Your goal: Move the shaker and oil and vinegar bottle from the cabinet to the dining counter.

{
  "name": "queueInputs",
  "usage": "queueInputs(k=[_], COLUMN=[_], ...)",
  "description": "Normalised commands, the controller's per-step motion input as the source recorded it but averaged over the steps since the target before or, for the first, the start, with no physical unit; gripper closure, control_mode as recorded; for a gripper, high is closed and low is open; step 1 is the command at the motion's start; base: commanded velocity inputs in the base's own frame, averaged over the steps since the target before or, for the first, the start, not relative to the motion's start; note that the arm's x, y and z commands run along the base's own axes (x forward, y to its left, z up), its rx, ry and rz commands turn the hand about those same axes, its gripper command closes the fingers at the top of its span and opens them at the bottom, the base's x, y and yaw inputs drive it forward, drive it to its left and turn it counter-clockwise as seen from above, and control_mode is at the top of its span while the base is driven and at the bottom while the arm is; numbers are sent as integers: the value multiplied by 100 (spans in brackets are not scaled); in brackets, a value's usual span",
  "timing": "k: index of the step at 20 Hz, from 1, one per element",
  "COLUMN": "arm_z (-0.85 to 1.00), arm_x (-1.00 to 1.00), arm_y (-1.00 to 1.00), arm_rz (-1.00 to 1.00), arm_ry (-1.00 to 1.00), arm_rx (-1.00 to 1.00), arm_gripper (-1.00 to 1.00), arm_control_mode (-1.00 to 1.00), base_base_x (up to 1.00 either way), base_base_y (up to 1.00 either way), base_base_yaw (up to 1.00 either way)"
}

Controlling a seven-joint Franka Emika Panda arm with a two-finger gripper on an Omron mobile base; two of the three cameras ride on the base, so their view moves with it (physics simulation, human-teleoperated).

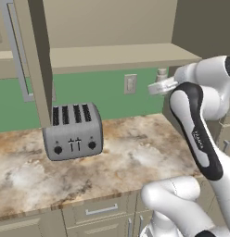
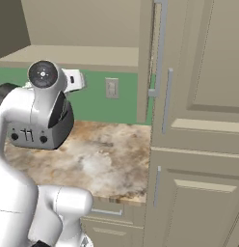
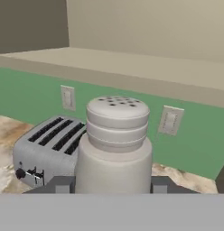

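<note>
Off-white shaker (image 3: 116,144) between tool (image 3: 113,184) fingers.

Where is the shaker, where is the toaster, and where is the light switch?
shaker (image 3: 117,135), hand view, its ribbed cap.
toaster (image 1: 73,134), left base view, its front face.
light switch (image 2: 112,88), right base view, its plate.

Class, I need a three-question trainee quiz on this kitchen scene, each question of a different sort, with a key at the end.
1. True or false: the gripper is shut on the shaker.
2. The toaster has how many slots? A two, B four, C six.
3. Fill in: the backsplash behind the worktop is ____.

Key: 1 true; 2 B; 3 green.
</note>
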Motion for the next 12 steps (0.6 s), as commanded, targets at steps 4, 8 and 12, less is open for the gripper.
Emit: queueInputs(k=[4,8,12], arm_z=[-40,-46,-54], arm_x=[-70,-55,-43], arm_y=[-12,1,13], arm_rz=[5,6,4], arm_ry=[8,11,12], arm_rx=[0,-3,-7], arm_gripper=[100,100,100], arm_control_mode=[-100,-100,-100], base_base_x=[0,0,0], base_base_y=[0,0,0], base_base_yaw=[0,0,0])
